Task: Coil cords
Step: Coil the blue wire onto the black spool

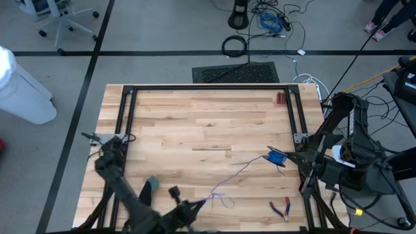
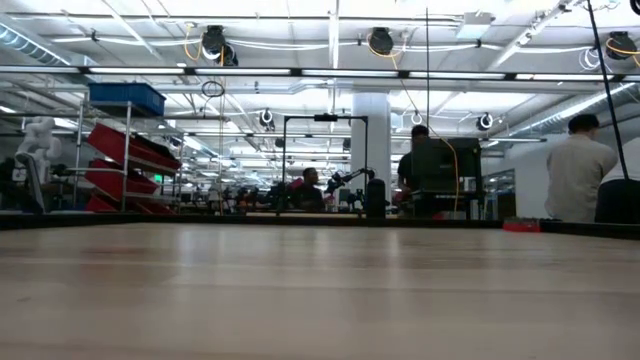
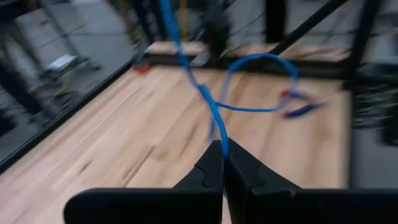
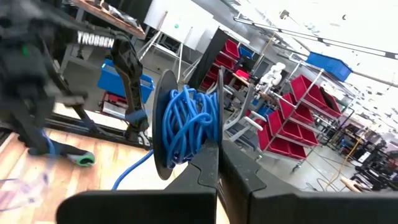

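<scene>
A thin blue cord (image 1: 239,172) runs across the near right part of the table, from my left gripper (image 1: 203,205) to a small black spool (image 4: 163,124) with blue cord wound on it (image 4: 186,127). My right gripper (image 4: 217,152) is shut on that spool at the table's right edge (image 1: 276,157). Over the near edge, my left gripper (image 3: 222,149) is shut on the cord (image 3: 208,99). Beside it a loose loop of the cord (image 1: 224,200) shows. The low view shows neither gripper. My left gripper pinches the cord (image 3: 219,134) between its two fingertips, as a single strand. The fingers come from the table's near left side, slanting slightly down. From the pinch the cord runs off toward the spool, with a loop in it (image 3: 261,81). My right gripper is shut on the wound spool at its edge (image 4: 208,140); the fingers hide the exact place of contact. The fingers come about level from the table's right side. The spool is held clear of the table, and a strand (image 4: 134,168) hangs from it.
Red-handled pliers (image 1: 281,208) lie near the front right corner. A small red thing (image 1: 281,99) sits at the far right, and a teal-tipped object (image 1: 151,184) lies at the near left. A black frame (image 1: 208,89) rims the table.
</scene>
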